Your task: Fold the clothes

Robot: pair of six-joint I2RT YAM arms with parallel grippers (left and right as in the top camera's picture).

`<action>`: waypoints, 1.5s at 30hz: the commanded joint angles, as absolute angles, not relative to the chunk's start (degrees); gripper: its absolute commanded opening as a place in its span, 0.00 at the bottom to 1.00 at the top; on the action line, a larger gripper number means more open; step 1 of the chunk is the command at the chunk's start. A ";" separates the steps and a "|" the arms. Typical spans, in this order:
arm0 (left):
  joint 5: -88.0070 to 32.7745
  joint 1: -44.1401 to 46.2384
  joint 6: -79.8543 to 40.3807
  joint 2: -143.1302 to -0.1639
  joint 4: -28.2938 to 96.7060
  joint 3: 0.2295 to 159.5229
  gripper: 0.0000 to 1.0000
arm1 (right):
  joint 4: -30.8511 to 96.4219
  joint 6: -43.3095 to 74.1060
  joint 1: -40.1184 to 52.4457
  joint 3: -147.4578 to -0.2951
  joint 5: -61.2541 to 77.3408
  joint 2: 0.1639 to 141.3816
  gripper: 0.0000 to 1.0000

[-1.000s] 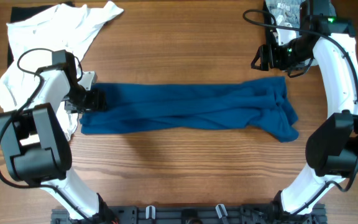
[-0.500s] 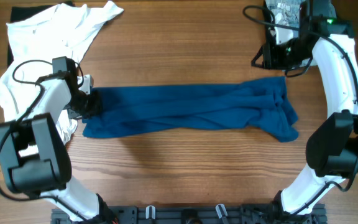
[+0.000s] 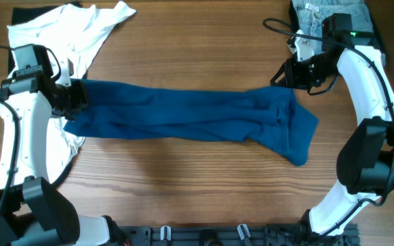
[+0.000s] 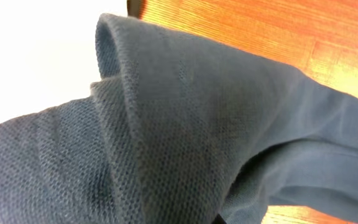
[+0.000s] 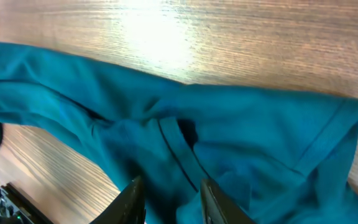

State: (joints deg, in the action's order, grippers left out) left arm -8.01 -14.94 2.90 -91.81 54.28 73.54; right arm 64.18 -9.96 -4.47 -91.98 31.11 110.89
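A long blue garment (image 3: pixel 183 116) lies stretched across the middle of the wooden table. My left gripper (image 3: pixel 72 96) is shut on its left end and holds that end raised. In the left wrist view the bunched blue knit (image 4: pixel 185 124) fills the frame and hides the fingers. My right gripper (image 3: pixel 283 74) is at the garment's upper right edge. In the right wrist view its jaws (image 5: pixel 169 190) have narrowed above the blue cloth (image 5: pixel 241 143). The garment's right end (image 3: pixel 296 140) sags toward the front.
A crumpled white garment (image 3: pixel 60 31) lies at the back left on a black cloth (image 3: pixel 19 14) and runs down the left edge (image 3: pixel 5 96). A folded grey denim piece (image 3: pixel 330 10) sits at the back right. Bare wood (image 3: pixel 197 184) lies in front.
The left gripper shut on the garment's left end and pulled it up and left. The whole garment slid left. The right gripper came down to its upper right edge and narrowed.
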 commanded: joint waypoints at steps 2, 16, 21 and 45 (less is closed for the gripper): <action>-9.47 -7.33 1.65 -91.02 54.26 74.70 0.04 | 63.61 -10.31 -4.27 -91.74 33.15 110.24 0.30; -16.08 16.34 -9.93 -101.49 41.52 74.70 0.04 | 62.24 -9.87 -4.29 -91.74 33.10 110.24 0.32; -18.46 21.98 -11.25 -105.80 36.93 74.70 0.04 | 61.95 -9.89 -4.29 -91.74 33.08 110.24 0.35; -5.30 18.13 -12.29 -99.31 54.39 79.90 1.00 | 63.33 1.96 -8.12 -79.46 18.44 110.24 0.80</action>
State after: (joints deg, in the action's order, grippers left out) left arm -8.12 21.67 -12.93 -99.74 54.04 79.35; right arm 64.66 -2.46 -6.09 -83.55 20.67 110.89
